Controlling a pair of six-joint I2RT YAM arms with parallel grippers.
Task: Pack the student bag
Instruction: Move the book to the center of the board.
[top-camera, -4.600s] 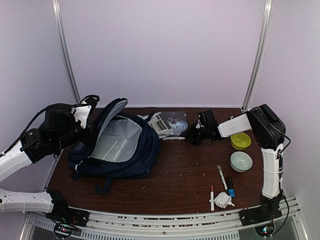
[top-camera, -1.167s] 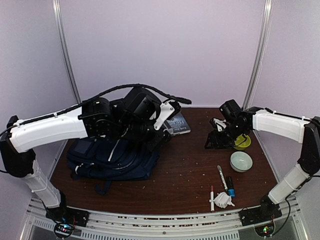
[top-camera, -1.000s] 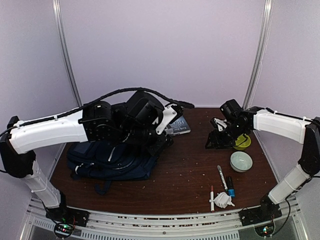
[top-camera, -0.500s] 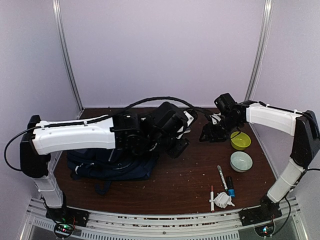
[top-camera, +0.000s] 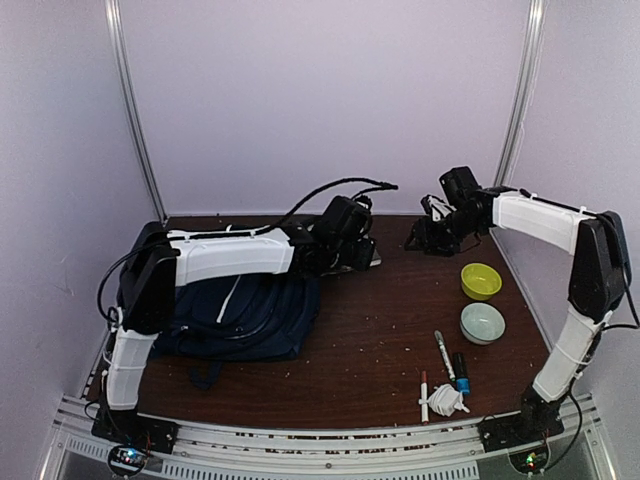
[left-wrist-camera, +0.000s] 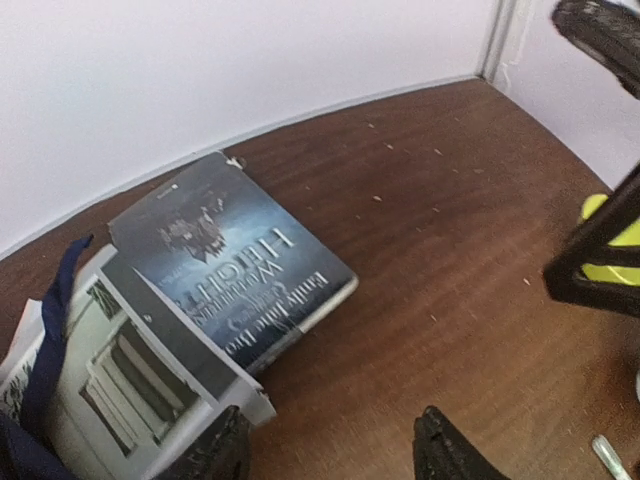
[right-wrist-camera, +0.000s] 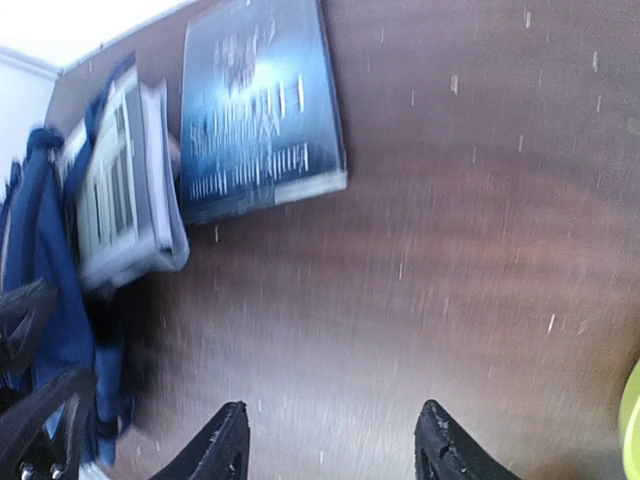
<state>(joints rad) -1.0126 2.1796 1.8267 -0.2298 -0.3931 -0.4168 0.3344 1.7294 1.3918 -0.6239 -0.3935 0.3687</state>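
Observation:
The student bag (top-camera: 240, 315), a navy backpack, lies flat at the left of the table, and its blue fabric (right-wrist-camera: 40, 230) shows at the left edge of the right wrist view. A dark blue book (left-wrist-camera: 235, 270) lies at the back centre, overlapping a grey-white booklet (left-wrist-camera: 130, 385) that pictures a building. My left gripper (left-wrist-camera: 335, 455) hovers open just in front of them, its left fingertip (left-wrist-camera: 225, 450) beside the booklet's corner, nothing between the jaws. My right gripper (right-wrist-camera: 332, 450) stands open over bare wood, to the right of the book (right-wrist-camera: 260, 110) and booklet (right-wrist-camera: 125, 190).
A yellow bowl (top-camera: 481, 281) and a pale bowl (top-camera: 482, 322) sit at the right. Nearer the front lie two markers (top-camera: 444, 355), a blue item (top-camera: 461, 372) and a crumpled white thing (top-camera: 447, 400). My left arm (top-camera: 230, 258) spans above the bag. The back wall is close behind both grippers.
The bag, earlier held open, now lies flat. My left arm has swung from over the bag to the books at the back, jaws widening slightly. The right gripper moved back.

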